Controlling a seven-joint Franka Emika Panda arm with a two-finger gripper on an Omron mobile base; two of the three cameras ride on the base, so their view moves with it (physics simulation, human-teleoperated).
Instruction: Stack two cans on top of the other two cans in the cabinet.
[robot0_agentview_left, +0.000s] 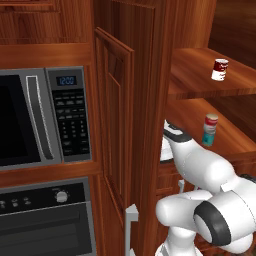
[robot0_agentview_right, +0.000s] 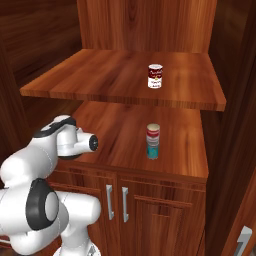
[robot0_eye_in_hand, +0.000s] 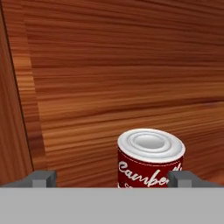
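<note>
Glossy reddish-brown wood runs all round: the cabinet (robot0_agentview_right: 125, 80) has two open shelves, an upper shelf (robot0_agentview_right: 75, 82) and a lower shelf (robot0_agentview_right: 175, 155), with closed doors and pale handles beneath. Its panelled door (robot0_agentview_left: 115, 125) stands swung open on the left, and left of that are a microwave (robot0_agentview_left: 45, 117) and an oven (robot0_agentview_left: 47, 220).

On the upper shelf a soup can (robot0_agentview_right: 155, 76), dark red above and white below, stands upright and alone, right of the shelf's middle. On the lower shelf a red can (robot0_agentview_right: 153, 134) with a pale top sits squarely on a teal can (robot0_agentview_right: 152, 150); the pair stands upright toward the right, almost straight below the soup can.

The arm (robot0_agentview_left: 200, 170) reaches from the near side toward the lower shelf's left part, well apart from the stacked pair. In the hand view the jaws are wide open, the gripper (robot0_eye_in_hand: 113, 178) holding nothing. A soup can (robot0_eye_in_hand: 150, 158) stands upright between the fingertips (robot0_eye_in_hand: 43, 178), nearer the right one, with wood panelling behind it. Whether a tip touches it I cannot tell.
</note>
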